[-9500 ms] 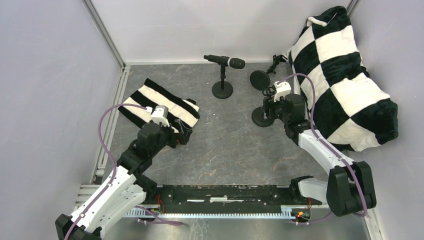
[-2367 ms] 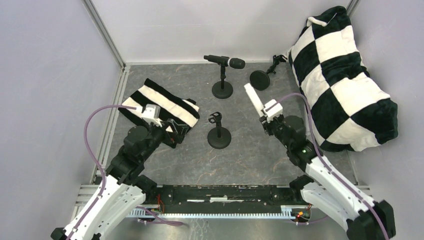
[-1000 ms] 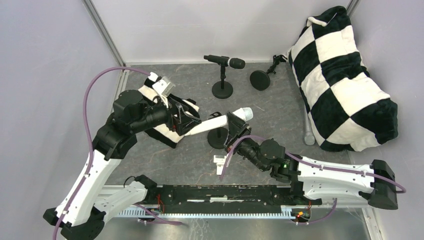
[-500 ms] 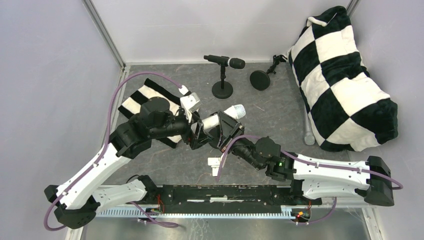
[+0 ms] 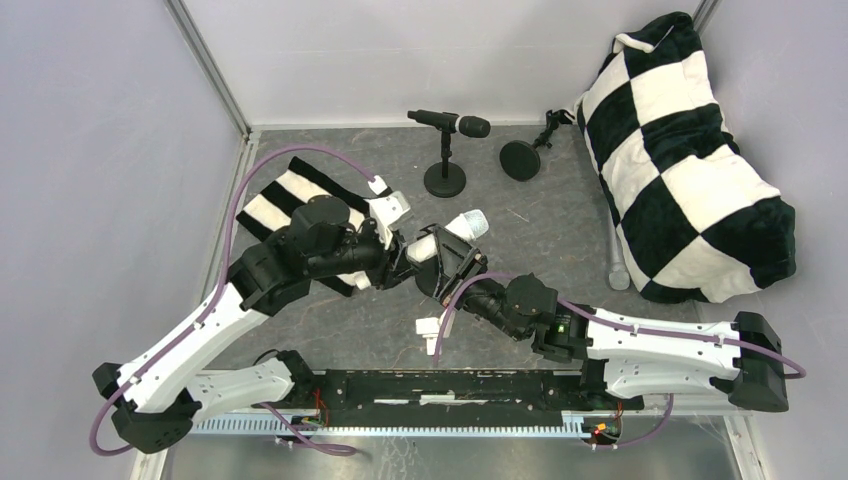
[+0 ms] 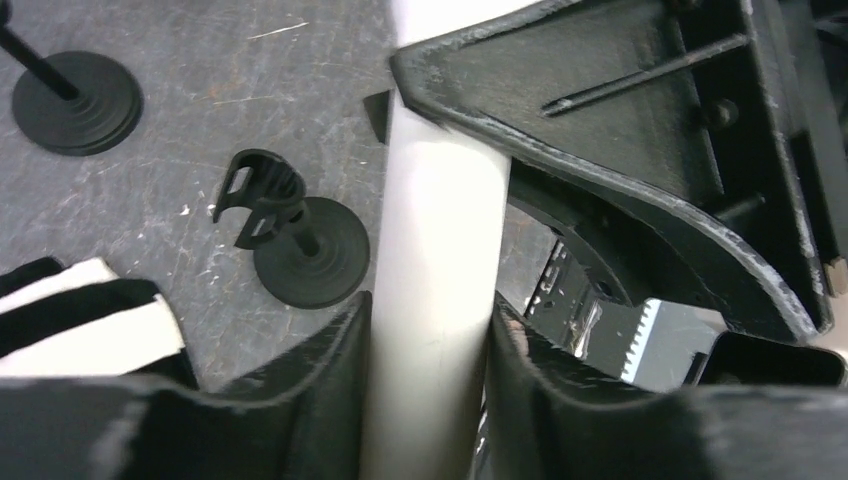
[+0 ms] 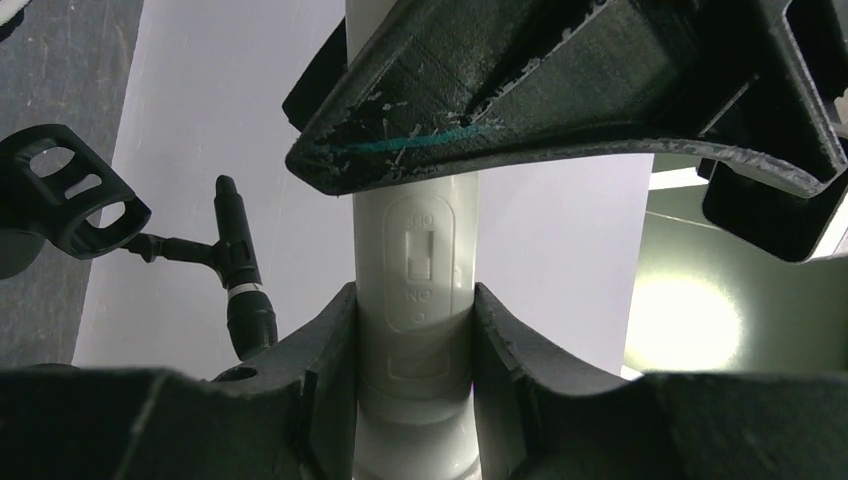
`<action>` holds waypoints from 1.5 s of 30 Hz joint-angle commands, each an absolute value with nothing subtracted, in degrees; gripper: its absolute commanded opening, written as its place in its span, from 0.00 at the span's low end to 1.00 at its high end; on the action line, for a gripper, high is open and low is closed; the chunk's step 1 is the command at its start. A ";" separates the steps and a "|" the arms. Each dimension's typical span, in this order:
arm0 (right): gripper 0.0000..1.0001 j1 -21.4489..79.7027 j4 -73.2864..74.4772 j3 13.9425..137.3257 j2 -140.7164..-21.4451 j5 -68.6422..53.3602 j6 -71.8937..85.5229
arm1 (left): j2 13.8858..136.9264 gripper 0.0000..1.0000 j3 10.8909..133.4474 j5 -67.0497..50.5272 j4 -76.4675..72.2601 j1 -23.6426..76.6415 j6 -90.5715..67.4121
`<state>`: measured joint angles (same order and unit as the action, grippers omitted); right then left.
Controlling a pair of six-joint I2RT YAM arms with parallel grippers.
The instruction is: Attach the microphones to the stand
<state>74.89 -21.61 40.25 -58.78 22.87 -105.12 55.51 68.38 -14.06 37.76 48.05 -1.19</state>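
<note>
1. Grip state. My left gripper (image 6: 430, 345) is closed on the shaft of the white microphone (image 5: 447, 233), with both fingers (image 6: 325, 375) pressed against its sides. My right gripper (image 7: 415, 335) pinches the same shaft at its slide switch, one finger on either side. The two grippers sit just beside each other on the shaft, so the room between them is tight.

2. Position of the work. The white microphone hangs tilted over the middle of the table (image 5: 545, 240), with its mesh head toward the back right. It sits in no clip. In the left wrist view the empty stand (image 6: 300, 250) stands upright just beside the shaft and apart from it.

3. Edges and free room. Walls close the table on the left (image 5: 100, 150), at the back (image 5: 400, 50) and on the right. The striped cloth (image 5: 265, 205) lies at the left, partly under my left arm. The checkered cushion (image 5: 690, 150) fills the back right corner. Bare table lies between my right arm and the cushion, and on the near side of the grippers toward my bases.

4. Count.
- Microphones: three. The white one is in my grippers. The black microphone (image 5: 452, 122) is clipped level on the back stand (image 5: 445, 180). The silver-grey microphone (image 5: 617, 268) lies flat just beside the cushion.
- Stands: three. These are the back stand, the empty stand and a third stand (image 5: 520, 160) near the cushion. The third stand's disc base faces the top camera, so it appears to be tipped over.
- Cloth: one.
- Cushion: one.
</note>
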 commanded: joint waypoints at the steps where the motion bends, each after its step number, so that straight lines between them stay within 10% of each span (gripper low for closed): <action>1: 0.22 75.41 -24.43 42.98 -57.65 21.54 -105.57 | 56.16 0.39 68.21 -14.57 37.36 48.25 1.58; 10: 0.77 75.67 -29.22 40.43 -54.74 22.87 -99.89 | 55.54 0.06 66.79 -9.23 35.44 48.17 0.18; 20: 0.79 75.93 -33.57 31.71 -46.05 24.97 -87.56 | 51.49 0.02 62.21 -1.53 26.93 47.90 -5.37; 31: 0.77 74.93 -20.85 44.90 -42.01 40.97 -18.27 | 44.64 0.02 55.44 -0.43 14.91 47.82 -11.28; 45: 0.76 68.98 -24.03 50.37 -49.73 23.29 33.20 | 45.09 0.02 53.01 -11.56 4.65 47.85 -14.63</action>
